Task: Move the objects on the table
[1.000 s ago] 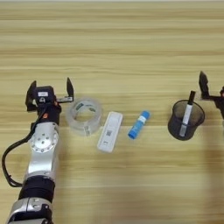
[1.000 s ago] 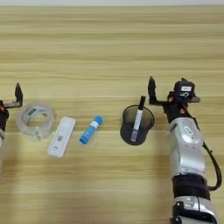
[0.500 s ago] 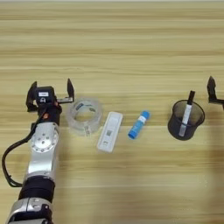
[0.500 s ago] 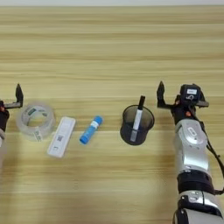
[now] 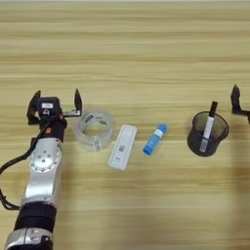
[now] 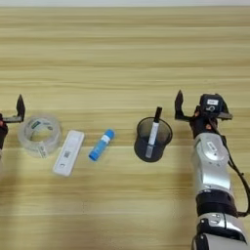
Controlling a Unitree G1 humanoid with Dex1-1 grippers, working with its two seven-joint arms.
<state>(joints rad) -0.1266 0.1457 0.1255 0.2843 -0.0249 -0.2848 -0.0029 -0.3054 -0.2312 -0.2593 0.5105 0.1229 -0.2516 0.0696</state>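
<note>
Row on desk (image 5: 127, 44): tape roll (image 5: 93, 130), white device (image 5: 122, 146), blue tube (image 5: 155, 139), pen (image 6: 153, 132) upright in mesh cup (image 6: 153, 139) (contained). Left gripper (image 5: 54, 101) and right gripper (image 6: 201, 105) flank row, fingers spread, empty, poised to pick.

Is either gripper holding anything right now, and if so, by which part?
Nothing is held. The left gripper stands open beside the clear tape roll; the right gripper stands open beside the dark mesh cup.

Tape roll (image 5: 93, 130), device (image 5: 122, 146), tube (image 5: 155, 139) side by side
</note>
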